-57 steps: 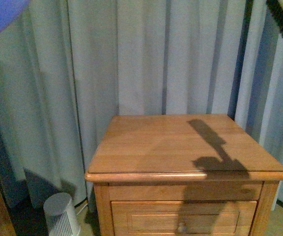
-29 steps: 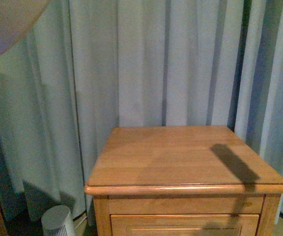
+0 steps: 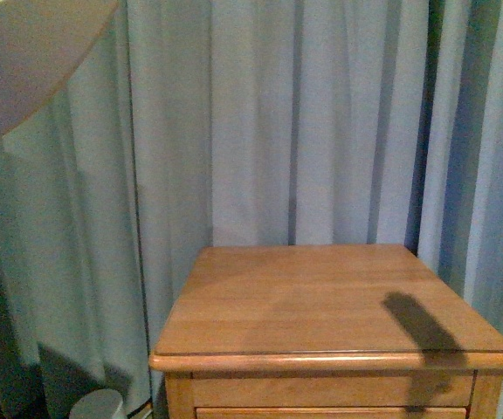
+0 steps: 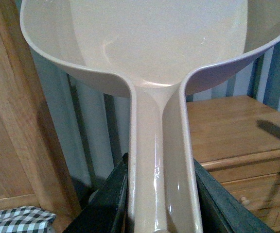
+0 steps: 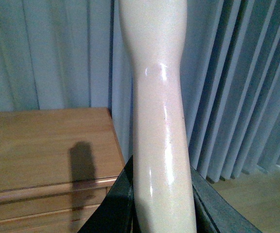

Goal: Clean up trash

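The trash is out of view in every frame. My left gripper (image 4: 160,213) is shut on the handle of a cream dustpan (image 4: 154,43), whose empty scoop is raised high; its edge shows in the front view's top left corner (image 3: 24,61). In the right wrist view, my right gripper (image 5: 162,208) is shut on the cream handle of the brush (image 5: 157,97); the bristles lie outside the picture. A wooden nightstand (image 3: 321,305) stands ahead with a bare top, crossed by a dark shadow (image 3: 422,327).
Grey-blue curtains (image 3: 278,122) hang behind the nightstand. A white ribbed cylinder (image 3: 99,406) stands on the floor at its left. Wooden furniture (image 4: 13,121) and a checked black-and-white cloth (image 4: 13,218) lie beside the left arm. Bare wooden floor (image 5: 256,194) shows right of the nightstand.
The front view has tilted upward, so the nightstand sits lower in the picture. The brush has left the top right corner. The dustpan fills more of the top left corner.
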`<control>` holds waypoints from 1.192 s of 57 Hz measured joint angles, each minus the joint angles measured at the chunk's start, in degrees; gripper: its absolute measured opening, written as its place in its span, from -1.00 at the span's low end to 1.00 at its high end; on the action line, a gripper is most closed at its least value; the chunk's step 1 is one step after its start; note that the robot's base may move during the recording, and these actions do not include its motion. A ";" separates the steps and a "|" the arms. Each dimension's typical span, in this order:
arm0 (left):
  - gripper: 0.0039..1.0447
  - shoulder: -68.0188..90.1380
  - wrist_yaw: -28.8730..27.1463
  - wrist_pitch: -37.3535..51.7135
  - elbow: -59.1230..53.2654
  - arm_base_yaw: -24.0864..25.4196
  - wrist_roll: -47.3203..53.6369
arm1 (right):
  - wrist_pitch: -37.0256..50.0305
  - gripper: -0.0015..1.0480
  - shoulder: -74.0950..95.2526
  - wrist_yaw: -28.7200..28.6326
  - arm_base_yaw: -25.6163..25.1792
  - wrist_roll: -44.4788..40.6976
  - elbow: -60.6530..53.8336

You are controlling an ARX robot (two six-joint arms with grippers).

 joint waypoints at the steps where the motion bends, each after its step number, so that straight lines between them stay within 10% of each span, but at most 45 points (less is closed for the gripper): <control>1: -0.46 0.00 0.00 0.00 0.00 0.00 0.00 | 0.00 -0.61 0.00 0.00 -0.02 0.04 -0.07; 68: -0.46 -0.17 -0.07 -0.07 -0.44 -0.26 -0.37 | 0.44 -0.61 -0.04 0.63 -1.64 1.05 -1.95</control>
